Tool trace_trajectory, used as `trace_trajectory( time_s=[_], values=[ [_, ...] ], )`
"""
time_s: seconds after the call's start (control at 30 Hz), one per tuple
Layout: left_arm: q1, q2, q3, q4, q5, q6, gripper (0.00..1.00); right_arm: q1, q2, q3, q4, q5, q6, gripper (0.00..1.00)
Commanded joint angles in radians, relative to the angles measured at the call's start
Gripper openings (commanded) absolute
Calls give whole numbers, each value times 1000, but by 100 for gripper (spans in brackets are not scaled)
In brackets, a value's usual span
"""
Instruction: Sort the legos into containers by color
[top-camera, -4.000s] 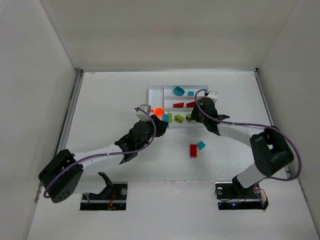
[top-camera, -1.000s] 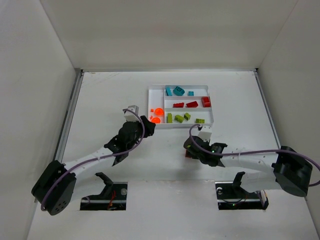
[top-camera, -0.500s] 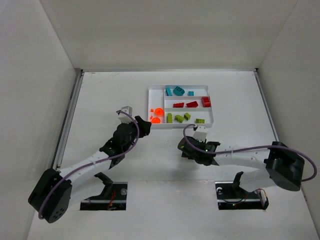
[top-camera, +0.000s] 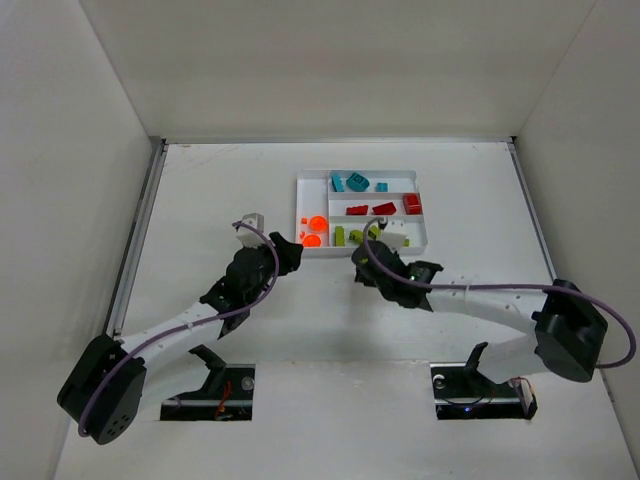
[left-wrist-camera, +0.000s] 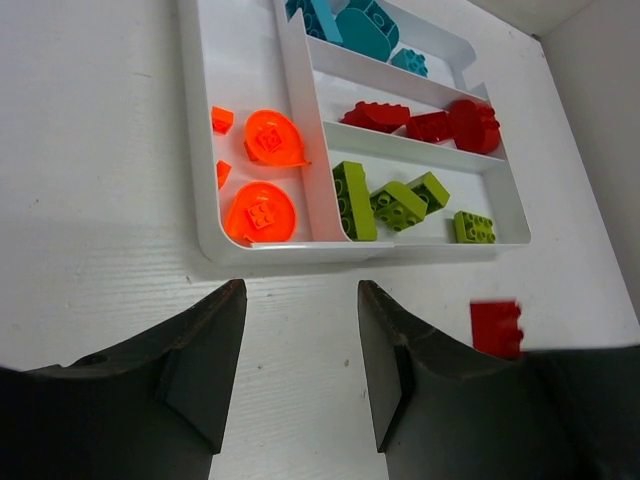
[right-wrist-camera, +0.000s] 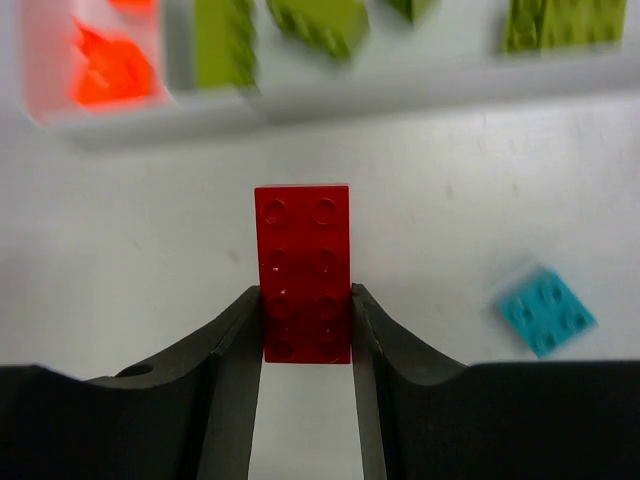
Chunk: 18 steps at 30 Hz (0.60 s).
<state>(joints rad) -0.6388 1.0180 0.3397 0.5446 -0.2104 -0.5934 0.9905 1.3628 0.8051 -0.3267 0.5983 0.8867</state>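
The white tray (top-camera: 362, 172) holds orange pieces (top-camera: 314, 225) in its narrow side section, teal bricks (top-camera: 357, 182) in the far slot, red bricks (top-camera: 384, 209) in the middle slot and green bricks (top-camera: 358, 237) in the near slot. My right gripper (right-wrist-camera: 303, 292) is shut on a red two-by-four brick (right-wrist-camera: 303, 270), just in front of the tray's near wall (right-wrist-camera: 400, 95). In the top view the right gripper (top-camera: 362, 263) hides the brick. A teal brick (right-wrist-camera: 545, 310) lies on the table to its right. My left gripper (left-wrist-camera: 300, 288) is open and empty before the tray's near left corner (left-wrist-camera: 300, 250).
The held red brick (left-wrist-camera: 496, 327) also shows in the left wrist view, right of the left fingers. The left gripper (top-camera: 290, 248) and the right gripper sit close together at the tray's near edge. White walls enclose the table.
My right gripper has carried the red brick from the table up toward the tray's near edge. The left arm has stayed nearly still by the tray's left corner.
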Motion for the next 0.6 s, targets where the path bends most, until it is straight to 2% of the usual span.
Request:
trace_trajectory(
  time_s=[0.0, 0.1, 0.2, 0.4, 0.57],
  values=[
    [5, 13, -5, 60, 8, -13, 46, -127, 65, 114, 265, -49, -188, 23],
    [-5, 7, -10, 67, -4, -2, 47, -244, 203, 205, 405, -162, -186, 24],
    [12, 17, -16, 71, -7, -8, 47, -293, 324, 320, 455, -221, -138, 24],
    [4, 33, -11, 75, -7, -5, 47, -336, 496, 500, 469, -221, 19, 24],
    [0, 30, -10, 75, -1, -9, 48, -347, 552, 533, 456, -203, 193, 24]
  ],
)
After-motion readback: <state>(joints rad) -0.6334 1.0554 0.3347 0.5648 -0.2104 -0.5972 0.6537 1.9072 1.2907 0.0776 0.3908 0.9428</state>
